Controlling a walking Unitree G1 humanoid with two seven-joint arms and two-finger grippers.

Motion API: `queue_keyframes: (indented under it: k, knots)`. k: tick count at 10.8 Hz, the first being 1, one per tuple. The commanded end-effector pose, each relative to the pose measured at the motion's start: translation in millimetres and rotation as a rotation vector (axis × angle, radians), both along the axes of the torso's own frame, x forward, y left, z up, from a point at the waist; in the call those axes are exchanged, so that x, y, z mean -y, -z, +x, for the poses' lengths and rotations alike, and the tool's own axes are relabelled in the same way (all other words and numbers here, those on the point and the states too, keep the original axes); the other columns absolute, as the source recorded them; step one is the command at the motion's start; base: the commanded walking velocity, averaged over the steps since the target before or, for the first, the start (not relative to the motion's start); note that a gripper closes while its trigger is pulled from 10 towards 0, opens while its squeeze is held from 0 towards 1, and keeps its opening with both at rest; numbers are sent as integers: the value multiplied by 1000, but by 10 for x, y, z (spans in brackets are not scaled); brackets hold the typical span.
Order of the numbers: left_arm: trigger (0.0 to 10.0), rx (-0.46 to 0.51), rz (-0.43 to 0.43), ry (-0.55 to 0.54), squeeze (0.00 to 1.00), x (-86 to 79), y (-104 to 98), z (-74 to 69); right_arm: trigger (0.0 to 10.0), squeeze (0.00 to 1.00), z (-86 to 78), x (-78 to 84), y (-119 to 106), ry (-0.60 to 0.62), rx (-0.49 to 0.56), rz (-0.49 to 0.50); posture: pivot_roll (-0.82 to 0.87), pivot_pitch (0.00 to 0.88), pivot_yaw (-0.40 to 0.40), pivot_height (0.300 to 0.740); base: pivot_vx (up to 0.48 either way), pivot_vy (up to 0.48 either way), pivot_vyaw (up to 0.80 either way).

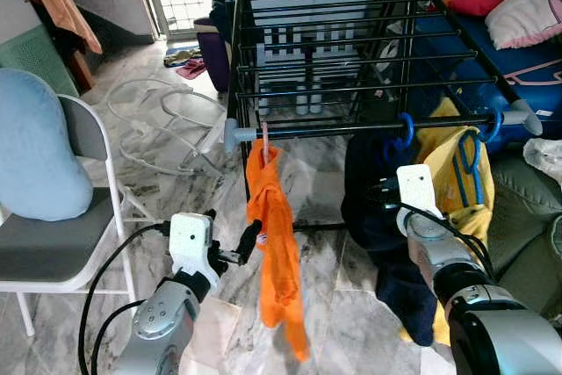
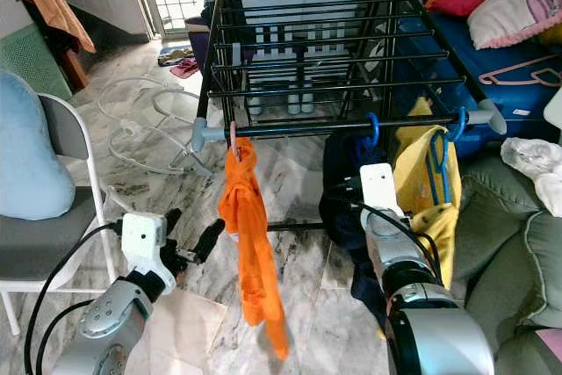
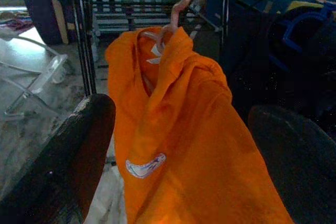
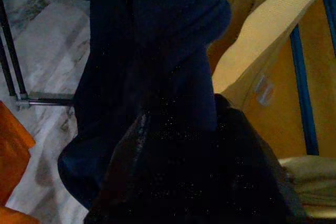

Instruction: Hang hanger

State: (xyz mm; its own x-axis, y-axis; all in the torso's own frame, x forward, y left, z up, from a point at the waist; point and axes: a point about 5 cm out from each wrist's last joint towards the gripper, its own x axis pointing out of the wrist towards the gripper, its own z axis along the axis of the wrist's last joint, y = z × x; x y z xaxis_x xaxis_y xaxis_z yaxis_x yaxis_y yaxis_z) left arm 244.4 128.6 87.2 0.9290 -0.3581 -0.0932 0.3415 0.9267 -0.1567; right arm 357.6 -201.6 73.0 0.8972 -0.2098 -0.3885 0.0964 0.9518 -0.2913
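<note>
Before the robot stands a black drying rack [image 1: 351, 50], its front rail carrying everything hung so far. At the rail's left end a pink hanger [image 1: 264, 140] is hooked on, with an orange shirt [image 1: 277, 243] drooping from it below the rack. Further right along the same rail hang a dark navy garment [image 1: 373, 208] and a yellow garment [image 1: 461, 173] on blue hangers [image 1: 468, 154]. Left of the rack sits a grey folding chair [image 1: 61, 252] holding a blue cushion [image 1: 35, 151]. The left gripper [image 1: 244, 245] is just beside the orange shirt, fingers spread wide, gripping nothing. The right gripper [image 4: 210, 182] is pressed against the navy garment; whether its fingers are parted cannot be told.
</note>
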Motion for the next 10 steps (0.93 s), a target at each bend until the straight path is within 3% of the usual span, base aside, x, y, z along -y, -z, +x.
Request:
queue_keyframes:
  k: [1,3,7,10]
  knots:
    - [10000,3,18,-2,0,-27,-17,-8,0,0,19,-2,-22,3,-1,16,7,0,48,740,0,0,0]
    - [10000,5,22,0,0,-25,-25,3,0,0,12,17,-16,12,3,28,5,0,52,740,0,0,0]
    - [10000,2,17,-4,0,4,-19,-4,0,0,103,6,-226,-4,141,40,-11,0,52,740,0,0,0]
    - [10000,-8,87,-139,0,-70,-15,-23,0,0,72,-108,-516,-95,396,56,-13,8,46,740,0,0,0]
